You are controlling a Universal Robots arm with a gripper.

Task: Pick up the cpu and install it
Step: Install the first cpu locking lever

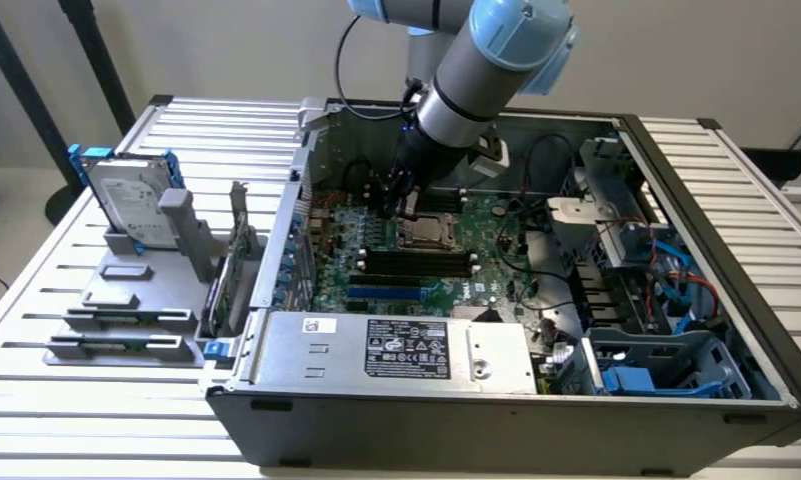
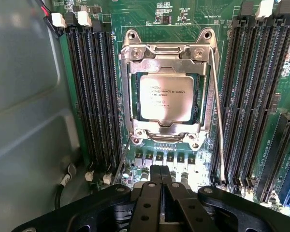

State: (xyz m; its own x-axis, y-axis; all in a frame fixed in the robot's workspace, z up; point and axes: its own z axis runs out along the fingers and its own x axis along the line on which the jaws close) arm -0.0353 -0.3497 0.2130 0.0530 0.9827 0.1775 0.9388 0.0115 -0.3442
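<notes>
- The small square cpu with a dull silver metal top (image 2: 166, 99) lies flat inside the silver metal socket frame (image 2: 164, 52) on the green motherboard (image 2: 135, 14).
- The black pincer (image 2: 160, 175) hangs just beside that frame, closed tight and holding nothing.
- Rows of long dark memory slots (image 2: 94, 87) flank the frame on both sides.

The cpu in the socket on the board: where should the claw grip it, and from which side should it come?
Grip the cpu by two opposite edges of its silver top, probably coming straight down from above. It lies flat inside a metal frame, which bars any sideways approach; little edge looks free.
</notes>
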